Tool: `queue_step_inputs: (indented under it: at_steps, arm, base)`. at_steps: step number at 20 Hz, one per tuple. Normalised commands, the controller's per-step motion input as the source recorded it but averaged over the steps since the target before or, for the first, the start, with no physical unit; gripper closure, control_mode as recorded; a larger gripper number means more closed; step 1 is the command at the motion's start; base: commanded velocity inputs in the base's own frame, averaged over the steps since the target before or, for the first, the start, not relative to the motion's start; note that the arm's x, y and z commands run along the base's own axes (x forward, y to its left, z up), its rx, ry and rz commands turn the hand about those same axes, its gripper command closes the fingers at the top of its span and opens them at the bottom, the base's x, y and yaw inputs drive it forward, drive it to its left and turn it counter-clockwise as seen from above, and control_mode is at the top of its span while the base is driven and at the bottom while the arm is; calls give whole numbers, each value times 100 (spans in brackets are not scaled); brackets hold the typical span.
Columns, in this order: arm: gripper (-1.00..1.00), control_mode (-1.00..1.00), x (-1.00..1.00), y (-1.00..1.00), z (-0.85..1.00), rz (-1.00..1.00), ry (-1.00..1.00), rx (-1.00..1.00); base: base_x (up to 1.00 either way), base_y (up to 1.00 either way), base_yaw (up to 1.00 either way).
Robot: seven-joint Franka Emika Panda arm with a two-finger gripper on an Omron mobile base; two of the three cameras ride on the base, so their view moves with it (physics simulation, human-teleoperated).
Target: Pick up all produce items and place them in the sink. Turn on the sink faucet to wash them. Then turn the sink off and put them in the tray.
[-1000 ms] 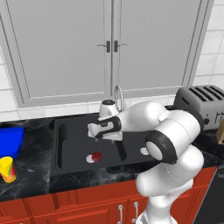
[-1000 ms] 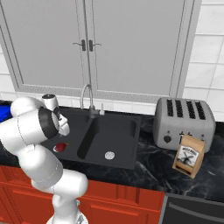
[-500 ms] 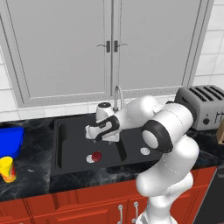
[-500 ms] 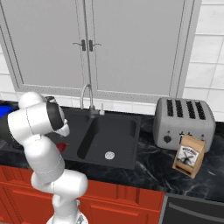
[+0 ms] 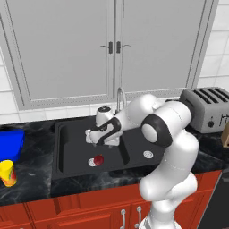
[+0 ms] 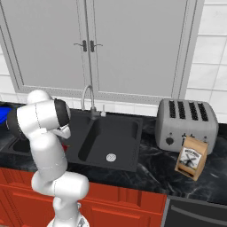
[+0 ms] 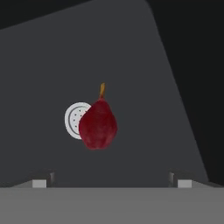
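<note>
A small dark-red fruit (image 5: 98,159) (image 7: 98,124) with a short stem lies on the floor of the left basin of the black sink (image 5: 71,138) (image 6: 119,128). It partly covers the round silver drain (image 7: 73,119). My gripper (image 5: 91,139) (image 7: 111,183) hangs above the fruit, open, with nothing between its widely spread fingertips (image 7: 39,183). The grey gooseneck faucet (image 5: 120,96) (image 6: 86,95) stands behind the sink's divider. The blue tray (image 5: 10,143) sits on the counter at the far left.
A yellow cup (image 5: 7,173) with an orange band stands in front of the tray. A silver toaster (image 5: 208,114) (image 6: 188,124) and a brown bag (image 6: 191,157) are on the counter to the right. Grey cabinet doors rise behind the faucet. The right basin has its own drain (image 5: 148,154) (image 6: 111,157).
My hand has shifted a little left and down over the left basin, and the arm's elbow has swung with it. The fruit has stayed in place.
</note>
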Motion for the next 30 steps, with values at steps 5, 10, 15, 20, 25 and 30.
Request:
queue_step_inputs:
  at_steps: [5,10,15,20,25,30]
  arm:
    - [-100,-100,23,8,-20,0,0,-1]
    - [-100,-100,15,5,-20,0,0,-1]
    - [-100,-100,0,0,-22,0,0,0]
    - [-100,-100,0,0,-24,0,0,0]
    - [-100,-100,0,0,-26,0,0,0]
    - [-100,-100,0,0,-27,0,0,0]
  base:
    - [0,0,0]
    - [0,0,0]
    - [0,0,0]
    - [0,0,0]
    - [0,0,0]
    - [0,0,0]
